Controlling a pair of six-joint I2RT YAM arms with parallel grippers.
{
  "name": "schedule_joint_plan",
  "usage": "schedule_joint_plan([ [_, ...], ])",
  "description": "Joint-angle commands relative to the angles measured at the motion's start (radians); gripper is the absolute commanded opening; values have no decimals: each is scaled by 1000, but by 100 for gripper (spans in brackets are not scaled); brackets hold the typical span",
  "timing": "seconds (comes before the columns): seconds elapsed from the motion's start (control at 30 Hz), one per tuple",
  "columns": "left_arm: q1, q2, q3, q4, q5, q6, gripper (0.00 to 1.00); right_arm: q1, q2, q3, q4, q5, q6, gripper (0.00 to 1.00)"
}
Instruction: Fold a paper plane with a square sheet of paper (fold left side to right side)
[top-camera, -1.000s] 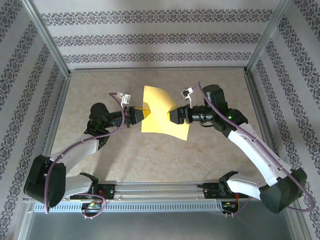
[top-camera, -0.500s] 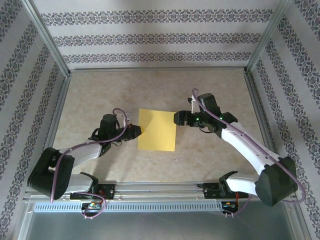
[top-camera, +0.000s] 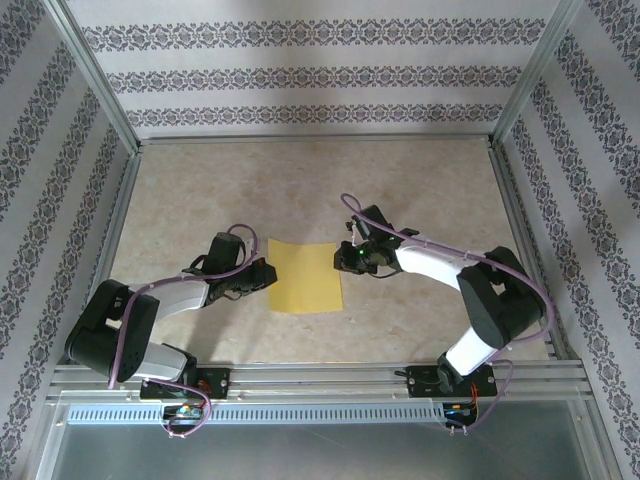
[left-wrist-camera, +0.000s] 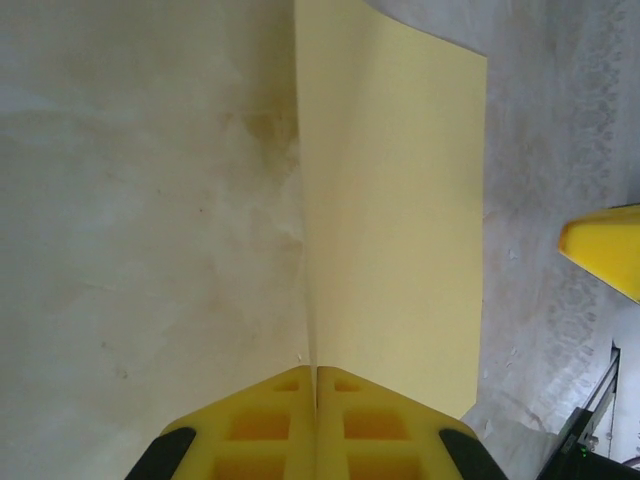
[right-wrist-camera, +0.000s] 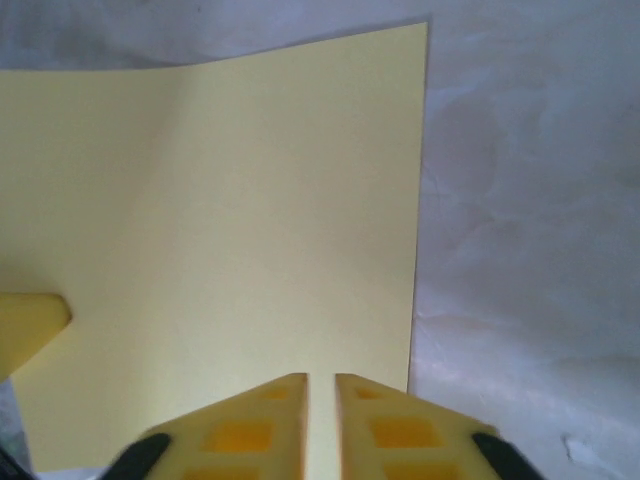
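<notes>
Beige marbled tabletop (top-camera: 200, 200) between patterned walls (top-camera: 300, 75) carries one square sheet of thin bright yellow paper (top-camera: 305, 275), lying near its centre. Two grippers flank it. The left gripper (top-camera: 268, 272) is clamped on its left edge. The right gripper (top-camera: 345, 260) is closing at its right edge, and I cannot tell whether it grips the paper.

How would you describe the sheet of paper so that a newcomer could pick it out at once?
Look at the beige table inside the patterned walls, then at its middle, where the left pincer and right pincer face each other. The square sheet of paper lies between them: thin, plain, the only flat bright yellow thing there.
</notes>
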Motion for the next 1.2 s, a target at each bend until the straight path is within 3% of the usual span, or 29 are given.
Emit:
schedule_joint_plan([
  [0.0,-8,-22,16,-50,-18,27,0,14,63,46,28,-12,6,8],
  [0.33,-8,-30,36,-72,-2,41,3,30,163,58,8,-8,-9,3],
  [0.83,-58,-61,113,-19,89,7,51,50,180,58,-29,27,-34,8],
  [1.03,-103,-20,153,15,103,1,62,54,181,62,-28,28,-34,9],
  [1.17,-129,37,179,45,112,-2,63,58,177,64,-22,26,-31,9],
])
